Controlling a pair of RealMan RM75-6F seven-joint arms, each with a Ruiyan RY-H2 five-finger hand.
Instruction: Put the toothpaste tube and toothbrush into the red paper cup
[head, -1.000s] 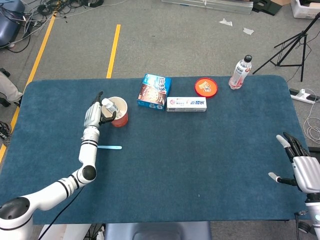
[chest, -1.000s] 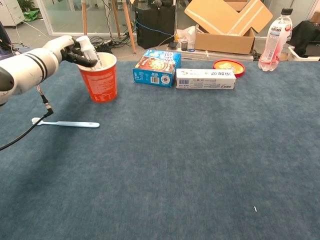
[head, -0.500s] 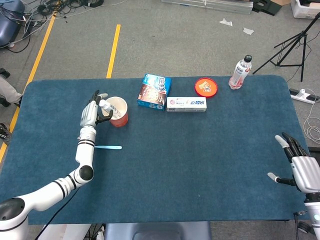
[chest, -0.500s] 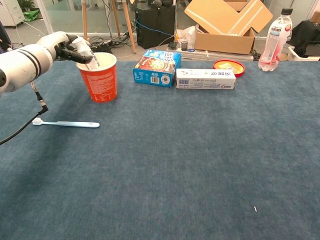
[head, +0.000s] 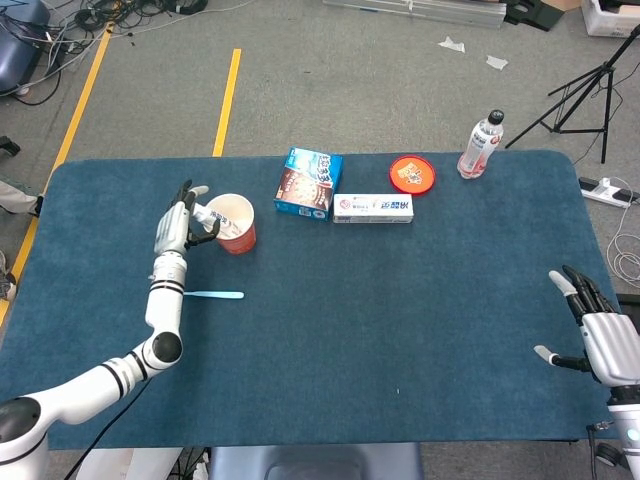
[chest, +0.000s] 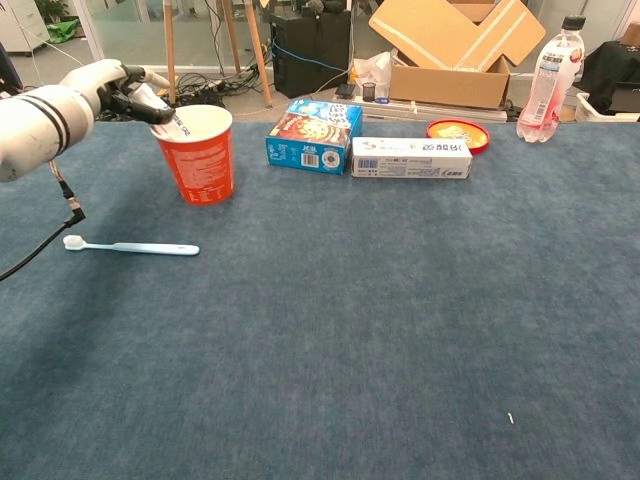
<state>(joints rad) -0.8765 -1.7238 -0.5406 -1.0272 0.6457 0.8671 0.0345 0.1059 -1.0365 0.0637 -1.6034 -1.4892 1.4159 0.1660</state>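
Note:
The red paper cup (head: 240, 232) (chest: 204, 160) stands at the table's back left. The white toothpaste tube (head: 208, 214) (chest: 166, 112) leans out over the cup's left rim, its lower end inside the cup. My left hand (head: 176, 226) (chest: 112, 86) is just left of the cup and grips the tube's upper end, hiding the cap in the chest view. A light blue toothbrush (head: 216, 295) (chest: 132, 247) lies flat on the cloth in front of the cup. At the table's right edge my right hand (head: 600, 336) hovers with fingers spread, holding nothing.
A blue box (head: 308, 182) (chest: 313, 135) and a long white box (head: 372, 208) (chest: 410, 158) lie right of the cup. Further right are a red lid (head: 411, 173) (chest: 457, 133) and a water bottle (head: 481, 146) (chest: 548, 80).
My left hand has drifted left, and the tube's top has tilted left with it over the cup rim. The right hand has barely moved.

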